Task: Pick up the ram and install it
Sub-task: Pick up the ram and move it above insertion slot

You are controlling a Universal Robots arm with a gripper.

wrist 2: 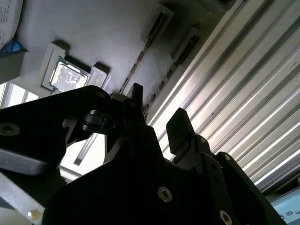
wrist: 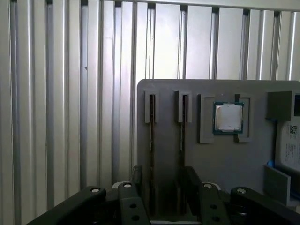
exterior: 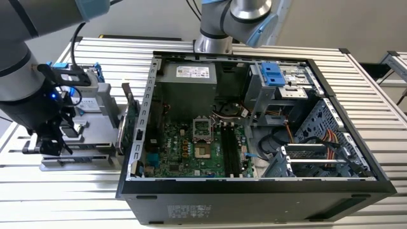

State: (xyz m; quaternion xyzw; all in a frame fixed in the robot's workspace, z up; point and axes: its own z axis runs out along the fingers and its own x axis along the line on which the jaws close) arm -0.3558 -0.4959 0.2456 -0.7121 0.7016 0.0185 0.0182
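Ram (wrist: 151, 140), two thin sticks standing on edge in narrow parallel slots of a grey tray (wrist: 211, 159), the sticks lying side by side and apart; in the second wrist view they appear as two slim dark lines (wrist 2: 140, 54) running along the same tray (wrist 2: 93, 33). The gripper (wrist: 164, 174) hangs low over the slot end of the tray with its black fingers (wrist: 137, 174) spread apart and holding nothing; one stick runs into the gap between them, and whether a finger touches the neighbouring stick cannot be told. The second wrist view shows the gripper (wrist 2: 156, 104) from below, jaws likewise parted. A small square silver processor chip (wrist: 228, 117) sits in its own recess of the tray, beside the ram slots. In the exterior view the gripper (exterior: 49, 143) and tray (exterior: 83, 160) stand at about 9 o'clock from an open computer case (exterior: 254, 191), on the exterior view's left, with a green expansion card (exterior: 127, 119) upright between tray and case. Inside the case, the motherboard (exterior: 184, 148) lies flat, its long memory slots (exterior: 230, 148) unfilled. All rests on a ribbed metal table (exterior: 64, 200).
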